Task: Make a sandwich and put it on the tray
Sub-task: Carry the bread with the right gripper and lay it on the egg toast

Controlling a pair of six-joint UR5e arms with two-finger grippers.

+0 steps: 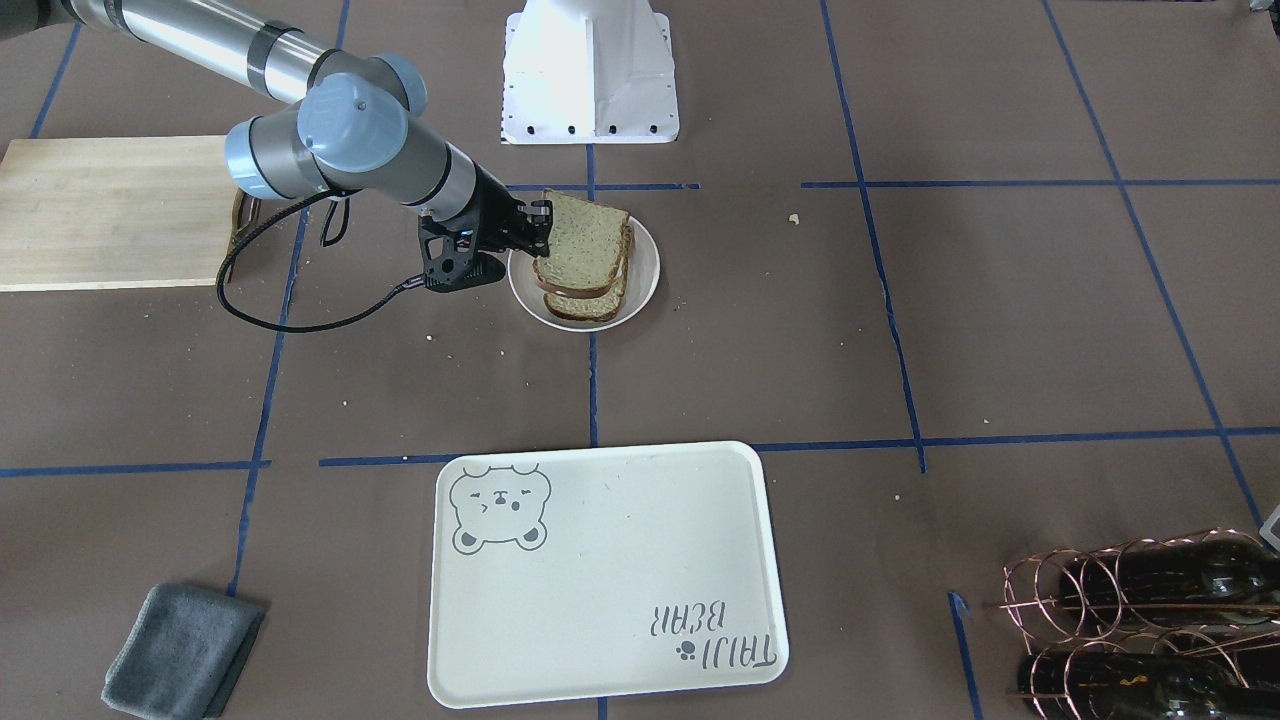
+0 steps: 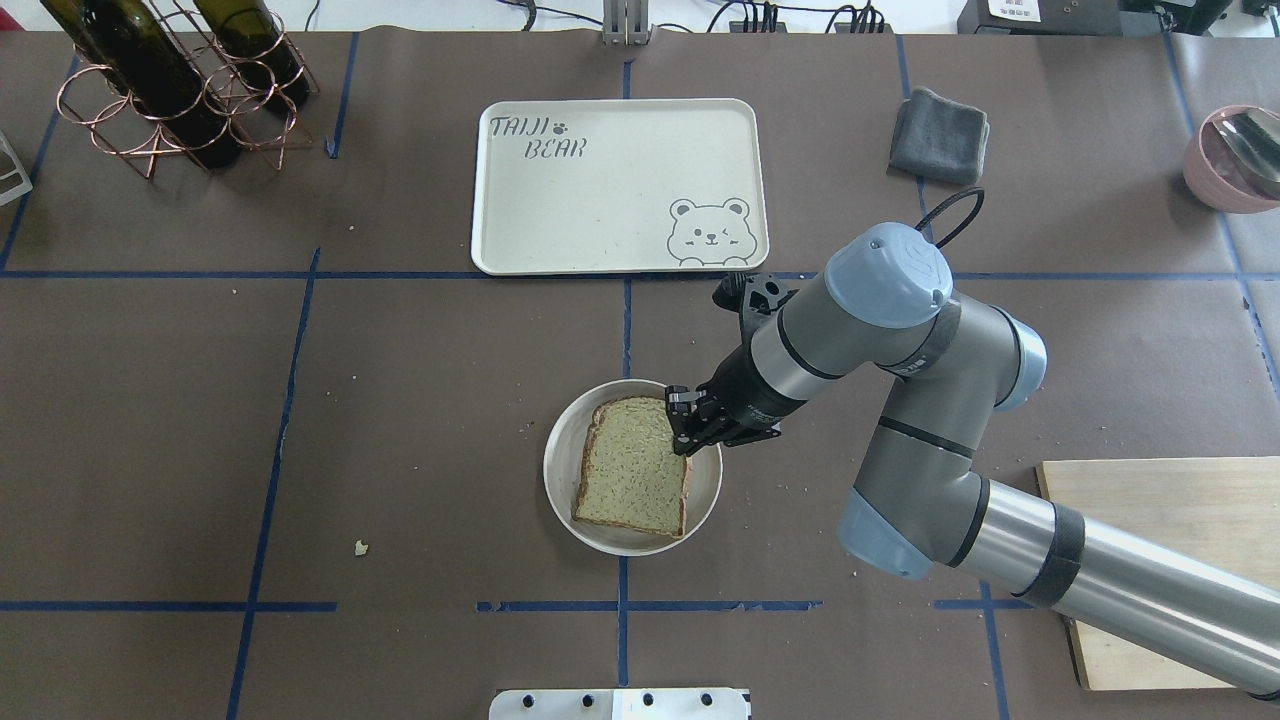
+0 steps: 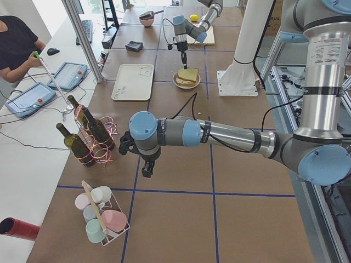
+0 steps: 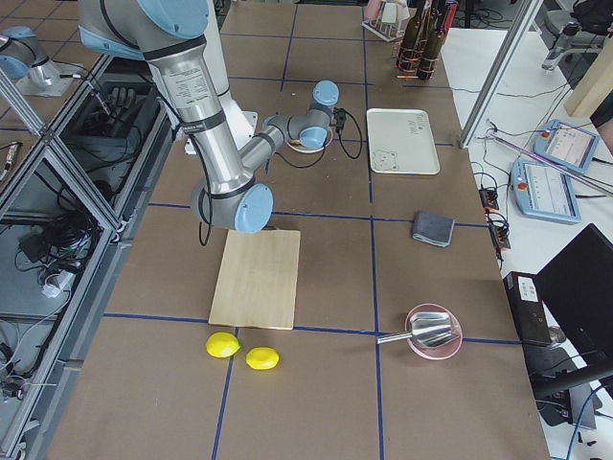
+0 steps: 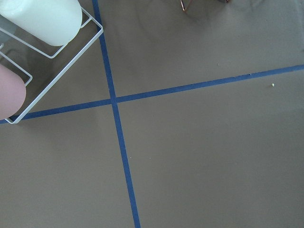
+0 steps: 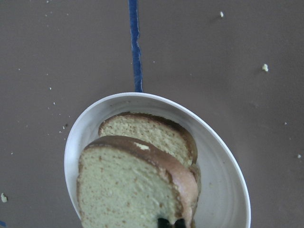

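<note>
The sandwich sits on a small round white plate point(image 2: 560, 470) mid-table. Its top bread slice point(image 2: 630, 470) is tilted, with one edge raised over the lower slice point(image 1: 585, 305). No egg shows between them. My right gripper point(image 2: 683, 422) is shut on the raised edge of the top slice; its fingertips point(image 6: 164, 222) pinch the crust at the bottom of the right wrist view. The cream tray point(image 2: 610, 180) with the bear drawing lies bare beyond the plate, but nearer than the plate in the front view point(image 1: 600, 570). My left gripper point(image 3: 147, 171) hangs over bare table far from the plate; I cannot tell whether it is open.
A wooden cutting board point(image 2: 1180, 560) lies under my right arm. A grey cloth point(image 2: 938, 135) and a pink bowl point(image 2: 1230, 160) are at the far right. A copper rack of wine bottles point(image 2: 170, 90) stands far left. A wire rack of cups point(image 3: 104, 219) is near my left gripper.
</note>
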